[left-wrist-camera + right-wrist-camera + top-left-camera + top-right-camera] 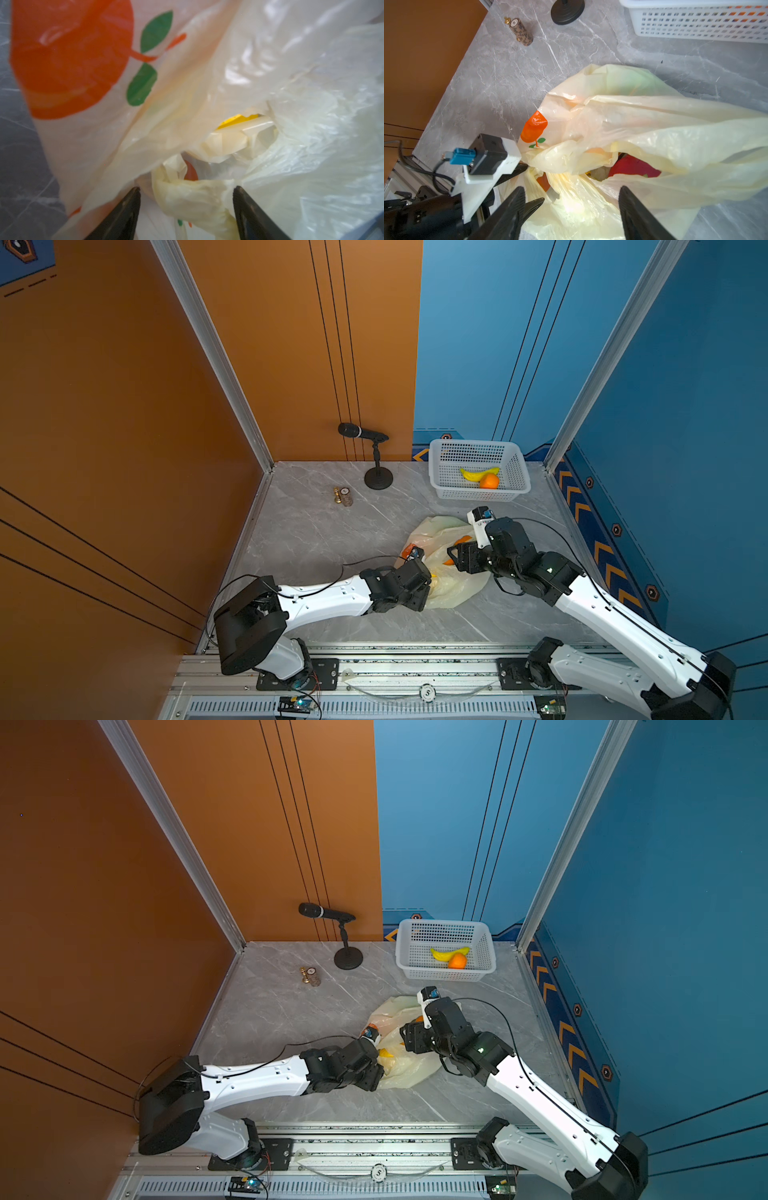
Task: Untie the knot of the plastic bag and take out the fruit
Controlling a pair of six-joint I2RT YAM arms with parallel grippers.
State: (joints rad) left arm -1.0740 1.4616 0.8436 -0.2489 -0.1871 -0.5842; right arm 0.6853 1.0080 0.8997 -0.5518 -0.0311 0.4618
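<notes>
We see the plastic bag (457, 587) lying slack on the grey table (324, 539), a little to the 3 o'clock side of the middle in both top views. The left claw (186, 188) meets the bag at its 8 o'clock edge, and the right claw (572, 188) reaches over it from 3 o'clock.

The left claw's fingers stand wide apart. A twisted handle strip (193, 197) lies across the gap and touches one finger without being pinched. We cannot tell whether that strip is tied.

The right claw is spread too, above crumpled plastic at the bag's mouth, and it clamps nothing.

Inside the mouth we make out a red fruit (633, 168) and a yellow piece (234, 120).

At 1 o'clock sits the white basket (478, 492), with an orange (489, 481) touching a banana (473, 474).
</notes>
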